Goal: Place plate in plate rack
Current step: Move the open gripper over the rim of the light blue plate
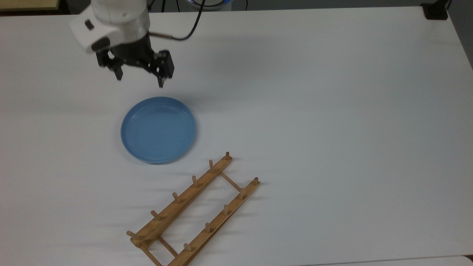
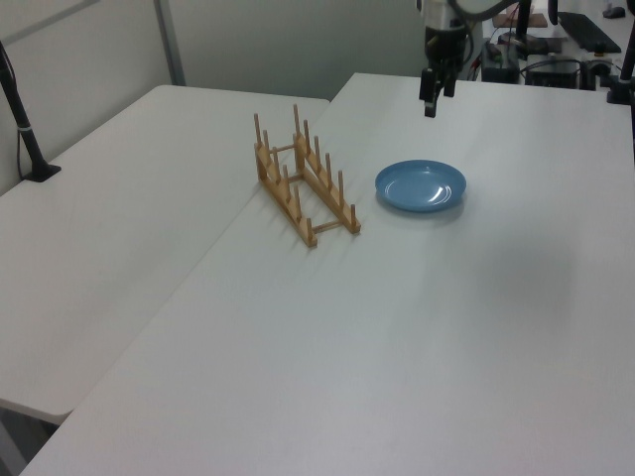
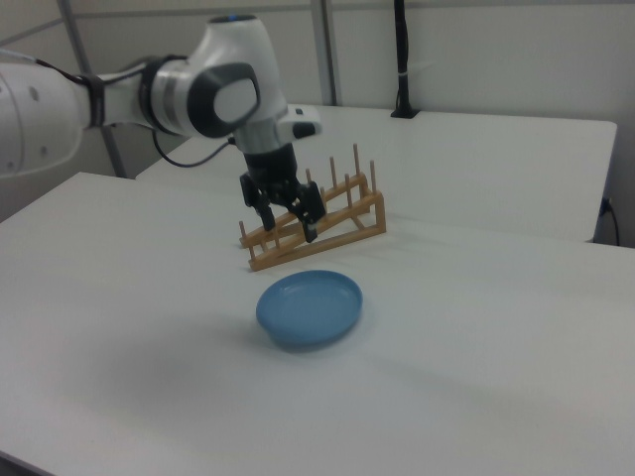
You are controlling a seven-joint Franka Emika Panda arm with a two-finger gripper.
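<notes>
Plate flat on bench, rack empty, tool open above.

Plate lies flat, hollow side up, on the white bench; round, so no long axis. Rack sits near it, apart, toward the top view's lower right; its rails run diagonally from the top view's lower left to upper right, pegs upright. No writing legible on either. Tool hangs above the bench just beyond the plate's far rim in the top view, fingers spread wide, pointing down, holding and touching nothing.
</notes>
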